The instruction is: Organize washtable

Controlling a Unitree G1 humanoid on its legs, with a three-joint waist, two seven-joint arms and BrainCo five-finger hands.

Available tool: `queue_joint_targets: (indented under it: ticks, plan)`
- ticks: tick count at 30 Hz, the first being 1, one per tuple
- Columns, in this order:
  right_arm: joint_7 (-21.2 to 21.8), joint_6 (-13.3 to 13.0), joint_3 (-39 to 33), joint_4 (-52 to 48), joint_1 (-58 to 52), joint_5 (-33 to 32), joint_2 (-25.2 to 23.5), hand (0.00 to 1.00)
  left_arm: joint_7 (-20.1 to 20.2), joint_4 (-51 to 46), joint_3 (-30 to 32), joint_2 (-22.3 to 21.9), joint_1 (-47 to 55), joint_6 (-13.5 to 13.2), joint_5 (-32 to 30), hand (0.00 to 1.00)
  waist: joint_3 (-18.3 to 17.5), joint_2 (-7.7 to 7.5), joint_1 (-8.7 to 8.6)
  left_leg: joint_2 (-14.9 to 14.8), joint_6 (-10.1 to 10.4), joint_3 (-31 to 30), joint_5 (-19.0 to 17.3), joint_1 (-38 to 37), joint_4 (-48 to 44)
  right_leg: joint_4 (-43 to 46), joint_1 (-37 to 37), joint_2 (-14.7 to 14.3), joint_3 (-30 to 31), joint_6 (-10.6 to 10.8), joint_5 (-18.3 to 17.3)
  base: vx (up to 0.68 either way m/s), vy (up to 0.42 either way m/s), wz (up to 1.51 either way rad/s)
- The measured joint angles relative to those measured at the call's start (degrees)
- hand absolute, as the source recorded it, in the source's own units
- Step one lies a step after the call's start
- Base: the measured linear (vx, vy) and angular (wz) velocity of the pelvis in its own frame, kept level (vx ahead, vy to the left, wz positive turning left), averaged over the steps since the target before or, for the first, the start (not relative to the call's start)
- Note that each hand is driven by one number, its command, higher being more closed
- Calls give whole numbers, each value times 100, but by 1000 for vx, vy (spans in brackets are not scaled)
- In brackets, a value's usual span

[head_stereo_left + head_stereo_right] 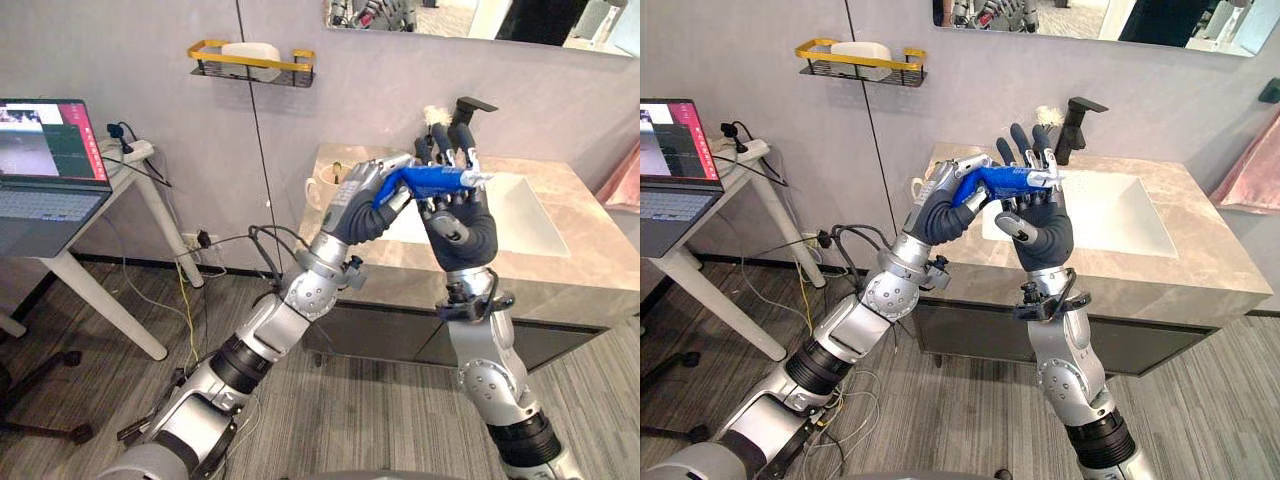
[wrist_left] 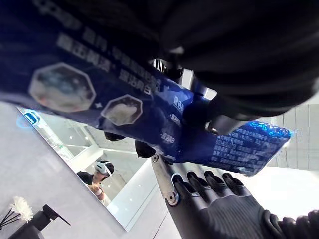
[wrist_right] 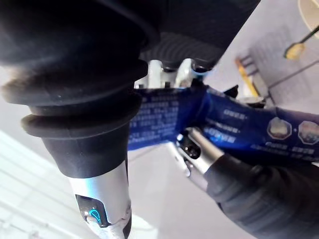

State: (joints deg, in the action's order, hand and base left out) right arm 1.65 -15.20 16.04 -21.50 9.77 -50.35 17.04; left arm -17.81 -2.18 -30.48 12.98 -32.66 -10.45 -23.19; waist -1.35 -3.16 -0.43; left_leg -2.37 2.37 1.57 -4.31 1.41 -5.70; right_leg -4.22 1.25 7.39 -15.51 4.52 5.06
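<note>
1. White print and two octagonal pictures are being shown on the blue tube [image 2: 124, 104]; the writing is not being made out.
2. The tube [image 1: 425, 182] is being held in the air between the two hands, above the counter's front edge.
3. Its long axis is being kept nearly level, with the white cap end pointing to the robot's right and resting at the right hand [image 1: 458, 225].
4. The other end is being clamped by the curled fingers of the left hand [image 1: 362, 205].
5. The right hand's fingers are being held straight and upright against the tube, not curled round it.
6. Beyond and below the hands, a stone-patterned counter [image 1: 560, 270] with a white basin [image 1: 525, 215] and a black tap [image 1: 470, 108] is being seen.
7. Further off, to the left of the left hand, a gold-rimmed shelf [image 1: 250, 62] on the grey wall and a laptop [image 1: 45, 160] are being seen.
</note>
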Motion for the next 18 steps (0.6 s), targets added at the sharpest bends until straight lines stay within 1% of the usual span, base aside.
queue_joint_targets:
  ticks: [4,8,9,12,14,16,17,18]
  plan:
    - [0,-2,83,0,3,-107,195,0,-4,0,-46,94,-1,-2,1,100,-18,-24,4,43,-15,-17,99,-8,105,3,-28,43,-21,4,4,-56,1,4]
    - [-28,-4,87,0,36,-26,206,0,-8,-1,-48,97,-12,-3,-3,100,-58,-90,2,47,-18,-8,139,-8,169,10,-68,48,-15,8,18,-46,-3,0]
    - [-40,-5,79,1,83,60,205,0,-10,-4,-48,97,-17,-6,-3,100,-60,-94,-4,46,-18,-3,139,-8,168,10,-71,47,-10,8,21,-23,-3,-5]
    - [-194,-1,4,39,518,765,224,0,-120,-39,-37,96,-175,-28,-2,100,-61,-98,-8,47,-19,31,139,-5,164,13,-94,49,34,15,35,-23,1,-5]
    - [-280,-23,-52,39,689,1067,193,0,-134,-59,-35,79,-217,-110,-1,100,-61,-98,-4,45,-19,53,139,-3,165,16,-109,48,70,16,36,-4,-1,-6]
    - [-316,-27,-83,39,755,1299,174,0,-176,-70,-26,63,-217,-134,1,100,-62,-99,0,43,-19,91,139,0,171,18,-134,47,133,19,38,-1,1,-9]
    - [-409,-27,-103,38,792,1528,135,100,-183,-69,-36,62,-216,-141,2,100,-62,-99,4,45,-19,104,139,11,173,18,-151,49,144,26,43,-2,1,-6]
    - [-459,-27,-120,38,805,1646,108,100,-184,-68,-41,58,-215,-141,2,100,-61,-100,-4,46,-19,106,139,12,176,18,-154,50,145,26,43,-4,0,-4]
